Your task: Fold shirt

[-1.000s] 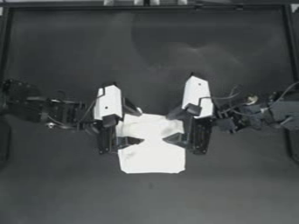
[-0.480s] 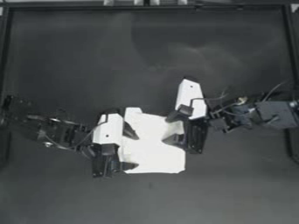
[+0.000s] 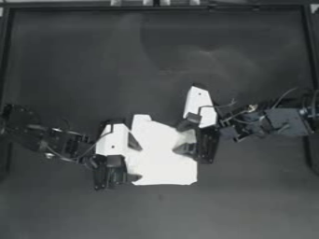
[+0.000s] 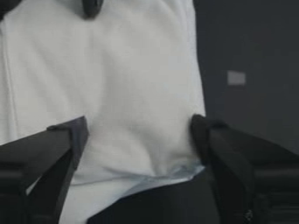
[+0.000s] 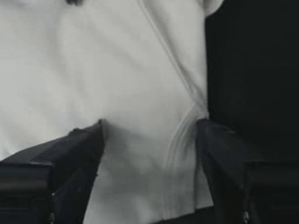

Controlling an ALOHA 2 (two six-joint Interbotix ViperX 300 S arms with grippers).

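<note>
The white shirt (image 3: 163, 156) lies folded into a compact block on the dark table, near the middle and toward the front. My left gripper (image 3: 115, 176) is at the shirt's left front corner. In the left wrist view, the left gripper (image 4: 137, 131) is open, its jaws set wide over the shirt (image 4: 128, 78), and a folded hem edge shows between them. My right gripper (image 3: 199, 149) sits on the shirt's right edge. In the right wrist view, the right gripper (image 5: 149, 127) is also open astride the shirt (image 5: 105, 65), with a seam running between the jaws.
The dark table (image 3: 156, 56) spreads bare behind the shirt and along the front. Its raised rim (image 3: 6, 70) runs along the left, back and right sides. A small pale mark (image 4: 236, 78) lies on the table beside the cloth.
The left arm has swung from the shirt's back left corner down to its front left corner. The shirt now shows more cloth at the back left. The right gripper shifted slightly.
</note>
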